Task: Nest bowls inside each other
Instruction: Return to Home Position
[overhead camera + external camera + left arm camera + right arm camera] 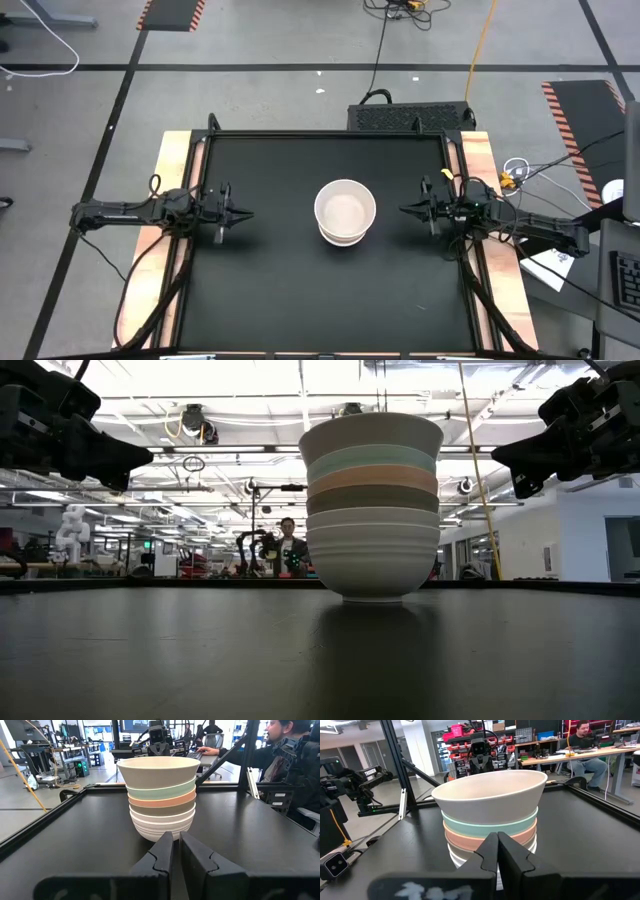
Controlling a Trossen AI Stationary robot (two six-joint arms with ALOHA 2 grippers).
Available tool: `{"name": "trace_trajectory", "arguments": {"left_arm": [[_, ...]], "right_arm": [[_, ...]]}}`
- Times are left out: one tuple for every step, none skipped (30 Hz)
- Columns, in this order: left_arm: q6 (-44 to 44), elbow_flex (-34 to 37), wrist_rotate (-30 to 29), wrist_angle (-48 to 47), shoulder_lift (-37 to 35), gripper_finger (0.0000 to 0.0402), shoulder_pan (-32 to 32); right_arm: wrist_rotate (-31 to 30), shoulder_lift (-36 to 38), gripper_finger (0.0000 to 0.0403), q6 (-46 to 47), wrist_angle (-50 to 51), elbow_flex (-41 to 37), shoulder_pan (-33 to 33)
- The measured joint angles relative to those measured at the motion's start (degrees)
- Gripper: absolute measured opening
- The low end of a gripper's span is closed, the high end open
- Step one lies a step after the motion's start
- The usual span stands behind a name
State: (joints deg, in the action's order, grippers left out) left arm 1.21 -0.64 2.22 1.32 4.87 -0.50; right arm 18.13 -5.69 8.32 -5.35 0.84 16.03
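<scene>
Several bowls stand nested in one stack [345, 212] at the middle of the black table. From the top down, the low view shows a cream-beige bowl [371, 432], a mint green one [371, 461], a salmon-orange one [371, 480], a grey-brown one [371, 499] and white ones [372, 550]. The lowest bowl's foot rests on the table. My left gripper [248, 214] hangs shut at the table's left, pointing level at the stack and well short of it. My right gripper [403, 209] hangs shut at the right, also pointing at the stack with a gap between.
A raised black rim [330, 134] frames the table top, with wooden boards [172, 160] along both sides. Bare black surface lies all around the stack. People sit at desks [280, 750] in the room beyond the table.
</scene>
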Motion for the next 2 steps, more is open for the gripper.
{"name": "trace_trajectory", "arguments": {"left_arm": [[0.00,0.01,0.00,0.00,0.01,0.0035,-0.01],[0.01,0.01,0.00,0.00,0.01,0.0035,-0.02]], "right_arm": [[0.02,0.00,0.0000,0.00,-0.02,0.02,0.00],[0.00,0.00,0.0000,0.00,-0.01,0.00,-0.01]]}}
